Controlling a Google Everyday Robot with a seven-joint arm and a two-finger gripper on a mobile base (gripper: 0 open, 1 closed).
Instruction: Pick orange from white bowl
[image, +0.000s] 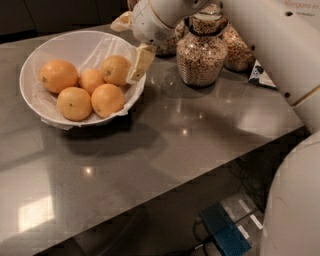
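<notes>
The white bowl (37, 57), lined with crinkly film, stands at the table's far left and holds five oranges. The orange (116, 69) nearest the gripper lies at the bowl's right side. A smaller orange (91, 79) sits in the middle and a deeper-orange one (59, 75) at the left. Two more oranges (107, 99) lie at the front. My gripper (131, 42) hangs over the bowl's right rim, open and empty. Its lower finger (140, 62) is right beside the nearest orange, and the other finger (122, 21) is above the bowl's far rim.
A glass jar (202, 52) of grains stands right of the bowl, with more jars (237, 47) behind it. My white arm fills the upper right. The table's front edge runs diagonally, and a blue box (225, 232) lies on the floor below.
</notes>
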